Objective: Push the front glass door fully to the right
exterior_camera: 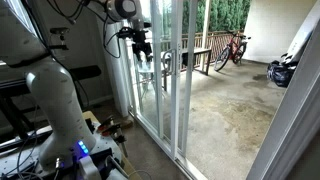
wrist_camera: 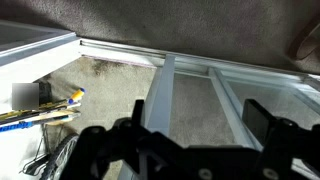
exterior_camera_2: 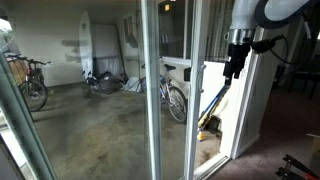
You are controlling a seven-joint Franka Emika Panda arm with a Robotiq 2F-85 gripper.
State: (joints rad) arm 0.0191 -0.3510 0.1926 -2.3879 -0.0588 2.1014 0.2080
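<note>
**Status: jaws spread, nothing held**

Your gripper [exterior_camera: 141, 48] hangs high, just beside the front glass door [exterior_camera: 163, 95]; contact unclear. In the wrist view its fingers [wrist_camera: 262, 120] stand wide apart and empty, the door's white frame showing between them.

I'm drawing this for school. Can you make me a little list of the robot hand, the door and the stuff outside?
place: a room with sliding glass doors onto a concrete patio
robot: white arm, standing indoors
gripper: open, held high beside the front glass door
touching the door: cannot tell
outside: a bicycle by the railing
also outside: what looks like a surfboard leaning on the wall
</note>
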